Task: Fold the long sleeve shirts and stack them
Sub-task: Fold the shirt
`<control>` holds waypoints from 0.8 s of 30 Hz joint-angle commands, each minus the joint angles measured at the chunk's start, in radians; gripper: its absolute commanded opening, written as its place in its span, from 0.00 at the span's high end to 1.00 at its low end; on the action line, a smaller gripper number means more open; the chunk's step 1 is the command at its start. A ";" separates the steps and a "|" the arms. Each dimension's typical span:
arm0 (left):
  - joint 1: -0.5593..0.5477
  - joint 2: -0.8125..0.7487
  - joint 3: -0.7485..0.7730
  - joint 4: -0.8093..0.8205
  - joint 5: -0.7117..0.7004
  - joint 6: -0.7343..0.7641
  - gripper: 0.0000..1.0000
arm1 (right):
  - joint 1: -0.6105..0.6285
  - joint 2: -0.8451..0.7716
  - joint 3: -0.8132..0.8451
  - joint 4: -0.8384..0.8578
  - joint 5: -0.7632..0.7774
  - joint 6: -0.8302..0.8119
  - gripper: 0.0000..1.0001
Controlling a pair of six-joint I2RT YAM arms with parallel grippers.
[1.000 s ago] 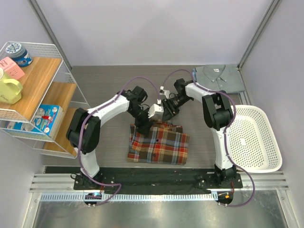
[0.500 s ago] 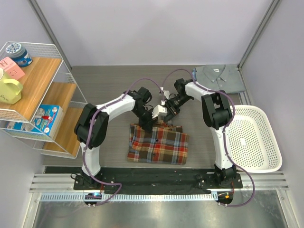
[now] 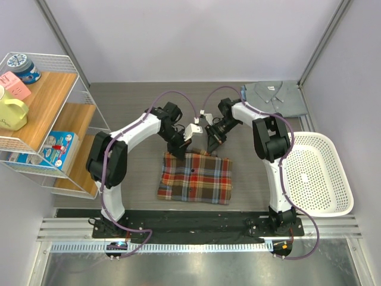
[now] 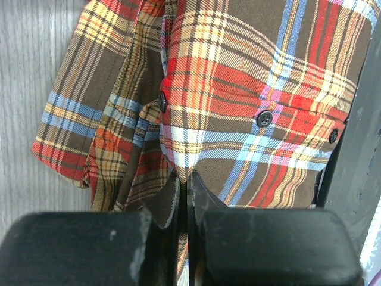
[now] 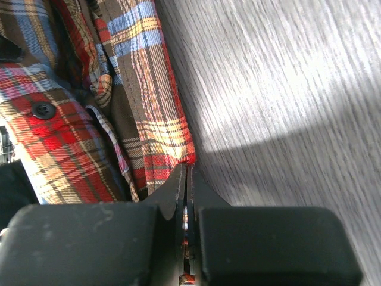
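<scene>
The plaid flannel shirt [image 3: 195, 179] lies as a compact, roughly square bundle in the middle of the worktop [image 3: 131, 101], just beyond the arm bases. The collared grey-blue shirt [image 3: 275, 95] lies folded flat, well apart, at the far right corner. Both arms reach to the bundle's far edge. The left jaws are pinched shut on a fold of plaid near its left part, the right jaws clamped on a hemmed corner at its right. This looks like the moment of shaping or lifting the bundle before it goes to the stack. Doing it well probably means moving both pinches together at equal height and pace, so the layers stay square. A one-sided pull would likely skew or open the fold. The flannel is soft, thick and limp, with several loose layers showing at its edges and small dark buttons [image 4: 265, 118] on the placket. It should drape and sag between the two grips. The worktop is a smooth grey wood-grain laminate, so the cloth ought to slide over it easily.
</scene>
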 commanded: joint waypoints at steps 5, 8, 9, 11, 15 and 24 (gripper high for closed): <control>0.027 -0.078 0.023 0.028 -0.023 0.016 1.00 | 0.006 -0.004 0.046 -0.015 0.019 -0.031 0.97; 0.042 -0.076 0.009 0.074 -0.034 -0.006 1.00 | 0.006 -0.002 0.049 -0.015 0.022 -0.034 0.97; 0.043 -0.072 0.000 0.085 -0.042 -0.004 1.00 | 0.005 -0.002 0.050 -0.015 0.023 -0.034 0.97; 0.047 -0.064 -0.005 0.086 -0.053 0.009 1.00 | 0.006 -0.002 0.052 -0.015 0.023 -0.033 0.94; 0.048 -0.026 -0.029 0.137 -0.082 0.005 0.99 | 0.000 -0.002 0.079 -0.015 0.031 -0.017 0.82; 0.074 -0.029 0.004 0.152 0.009 -0.034 0.46 | -0.084 -0.081 0.116 -0.013 0.043 0.124 0.53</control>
